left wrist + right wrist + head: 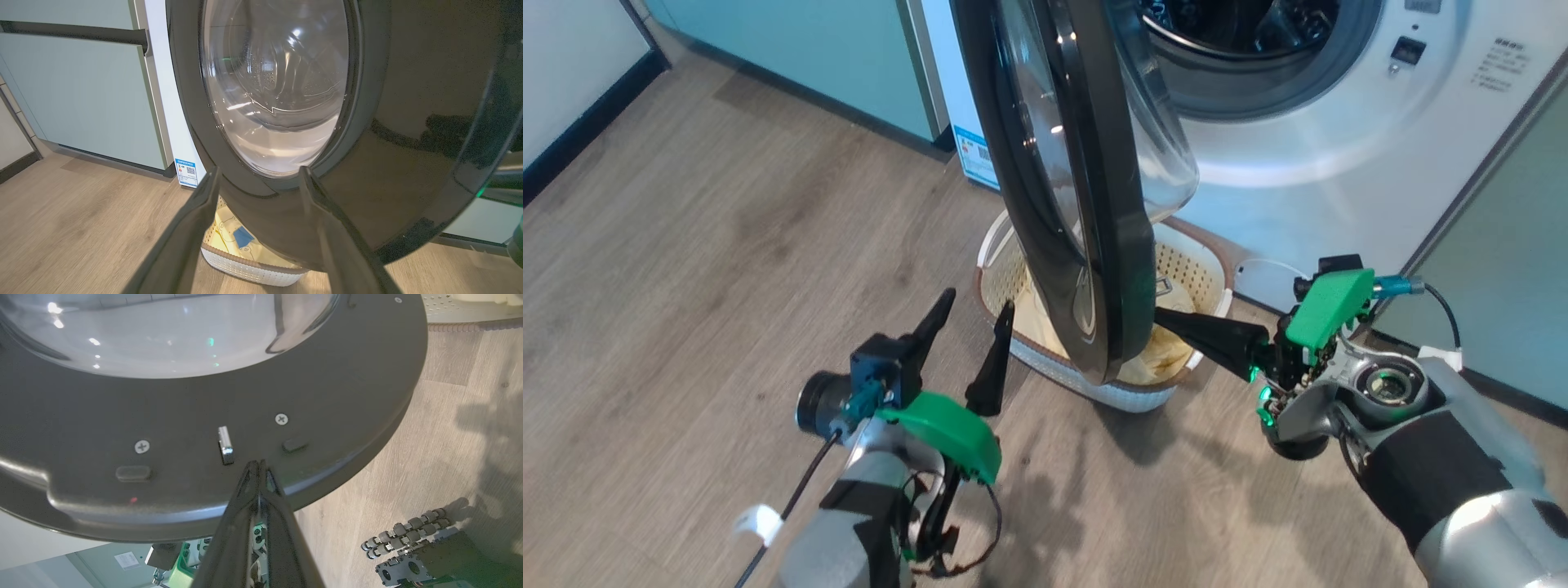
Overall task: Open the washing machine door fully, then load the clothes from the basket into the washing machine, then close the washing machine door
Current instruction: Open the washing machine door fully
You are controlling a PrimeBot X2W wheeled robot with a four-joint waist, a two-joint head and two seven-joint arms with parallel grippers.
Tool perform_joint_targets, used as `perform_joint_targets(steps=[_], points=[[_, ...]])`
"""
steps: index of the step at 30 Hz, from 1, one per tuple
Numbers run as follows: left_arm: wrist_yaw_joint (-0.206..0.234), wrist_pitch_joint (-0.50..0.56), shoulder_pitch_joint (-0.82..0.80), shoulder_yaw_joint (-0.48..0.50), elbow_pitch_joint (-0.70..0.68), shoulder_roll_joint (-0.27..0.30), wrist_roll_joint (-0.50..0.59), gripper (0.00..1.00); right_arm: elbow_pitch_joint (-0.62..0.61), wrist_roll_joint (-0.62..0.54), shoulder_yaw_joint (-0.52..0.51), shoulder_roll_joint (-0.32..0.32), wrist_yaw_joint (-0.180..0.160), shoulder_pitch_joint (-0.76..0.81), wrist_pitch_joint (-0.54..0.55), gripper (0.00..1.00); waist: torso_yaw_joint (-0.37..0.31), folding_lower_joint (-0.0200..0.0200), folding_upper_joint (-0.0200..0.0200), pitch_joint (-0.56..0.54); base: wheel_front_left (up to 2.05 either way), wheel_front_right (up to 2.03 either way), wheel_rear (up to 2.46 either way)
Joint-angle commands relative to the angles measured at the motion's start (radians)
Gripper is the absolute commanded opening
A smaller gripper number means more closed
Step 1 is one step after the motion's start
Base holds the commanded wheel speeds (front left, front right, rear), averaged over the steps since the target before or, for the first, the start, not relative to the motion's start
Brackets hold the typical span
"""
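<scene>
The task is at its first step, and that step looks only partly done. The washing machine door (1094, 204) stands swung out from the washing machine (1339, 163), which fills the 1 o'clock part of the head view. The door runs edge-on from 12 o'clock down to the centre, so it is roughly half open rather than fully back. I judge it needs to swing further toward 9 o'clock.

The basket (1127, 396) sits on the floor (727, 245) right under the door's lower edge, just in front of the machine. The clothes (1164, 351) lie inside it, pale yellow and not yet loaded. The part of the drum that shows at 12 o'clock looks empty. Loading and closing are both left to do.

The right gripper (1164, 317) reaches in from 4 o'clock with its two fingers pressed together and nothing between them. In the right wrist view its tip rests at the inner face of the black rim, just beside the small metal latch (225, 446). It seems to touch the rim as if to push, though I cannot be sure of contact.

The left gripper (977, 300) hovers at 7 o'clock on the door's outer side. Its fingers are spread wide, it holds nothing, and it is near the door without touching it.
</scene>
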Motion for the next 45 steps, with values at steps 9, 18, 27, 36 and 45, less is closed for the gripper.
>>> perform_joint_targets(steps=[9,18,27,36,45], points=[[-0.020,-0.005,0.016,0.071,-0.004,0.019,0.034,1.00,-0.045,0.031,-0.004,0.020,0.000,0.046,-0.075,0.24,-0.024,0.0000,0.0000,-0.063,0.00,0.00,0.00],[-0.057,-0.005,0.049,0.143,0.003,0.024,0.069,1.00,-0.173,-0.065,-0.200,0.016,0.000,0.168,-0.233,1.00,-0.092,0.0000,0.0000,-0.119,0.00,0.00,0.00],[-0.086,-0.005,0.080,0.241,-0.006,0.076,0.090,1.00,-0.352,-0.225,-0.317,-0.019,0.000,0.318,-0.408,1.00,-0.220,0.0000,0.0000,-0.158,0.00,0.00,0.00],[-0.098,-0.005,0.104,0.314,-0.004,0.107,0.089,1.00,-0.476,-0.326,-0.338,-0.093,0.000,0.422,-0.573,1.00,-0.320,0.0000,0.0000,-0.188,0.00,0.00,0.00],[-0.103,-0.005,0.125,0.393,-0.007,0.113,0.084,1.00,-0.479,-0.484,-0.283,-0.220,0.000,0.508,-0.874,1.00,-0.379,0.0000,0.0000,-0.208,0.00,0.00,0.00]])
